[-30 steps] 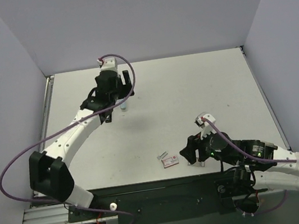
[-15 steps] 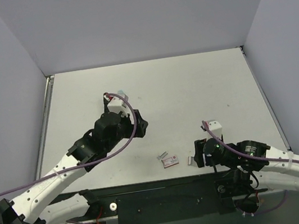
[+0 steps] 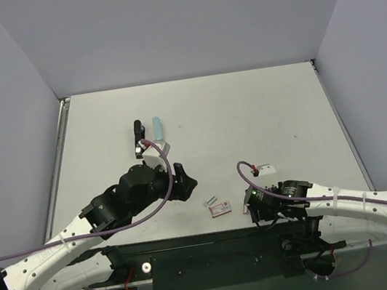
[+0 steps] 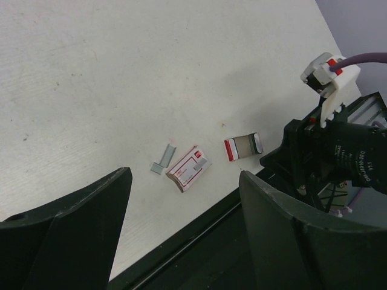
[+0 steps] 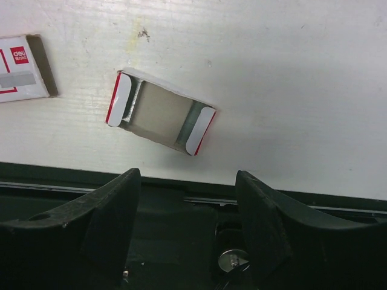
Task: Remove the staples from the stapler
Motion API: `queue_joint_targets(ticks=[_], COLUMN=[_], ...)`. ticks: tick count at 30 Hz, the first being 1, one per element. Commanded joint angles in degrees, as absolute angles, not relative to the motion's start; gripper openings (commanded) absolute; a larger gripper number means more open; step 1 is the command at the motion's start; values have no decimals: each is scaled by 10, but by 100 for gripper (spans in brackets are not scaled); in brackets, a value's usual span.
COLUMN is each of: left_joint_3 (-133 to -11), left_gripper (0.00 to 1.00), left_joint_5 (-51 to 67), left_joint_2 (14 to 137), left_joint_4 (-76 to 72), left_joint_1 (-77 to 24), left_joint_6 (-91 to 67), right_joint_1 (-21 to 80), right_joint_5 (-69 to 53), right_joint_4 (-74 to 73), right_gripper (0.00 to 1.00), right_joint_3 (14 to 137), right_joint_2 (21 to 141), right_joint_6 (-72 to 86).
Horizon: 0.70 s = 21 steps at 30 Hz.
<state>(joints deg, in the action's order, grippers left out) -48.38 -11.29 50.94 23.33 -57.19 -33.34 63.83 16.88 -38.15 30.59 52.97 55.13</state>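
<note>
Stapler: the black stapler (image 3: 138, 136) lies on the worktop (image 3: 254, 106) in the upper left of the top view, just beside a pale blue bar (image 3: 157, 127) and well apart from both tools.
Left tool: the left tool (image 3: 184, 179) is spread wide and holds nothing, lower centre-left.
Right tool: the right tool (image 5: 187, 176) is partly open and empty, near the open cardboard sleeve (image 5: 160, 118) at the worktop's bottom edge.
Small items: a red-and-white staple box (image 4: 188, 168) lies left of the sleeve, with a grey staple strip (image 4: 162, 161) just beside it.

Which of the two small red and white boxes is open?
The unlabelled tray, its bare brown inside showing; the other box shows a printed label.
</note>
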Motion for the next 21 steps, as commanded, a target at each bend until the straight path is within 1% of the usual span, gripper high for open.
queue_joint_targets(ticks=[1, 21], left_joint_3=[-481, -474], left_gripper=[82, 82], left_joint_5=[-81, -70], left_joint_2=[488, 469], left_joint_4=[224, 229], left_joint_1=[-576, -576], left_joint_6=[-325, -294], right_joint_1=[644, 631], right_joint_5=[165, 140], right_joint_4=[-367, -293], right_gripper=[60, 59], right_joint_3=[291, 277], right_joint_2=[548, 648], right_joint_6=[578, 557])
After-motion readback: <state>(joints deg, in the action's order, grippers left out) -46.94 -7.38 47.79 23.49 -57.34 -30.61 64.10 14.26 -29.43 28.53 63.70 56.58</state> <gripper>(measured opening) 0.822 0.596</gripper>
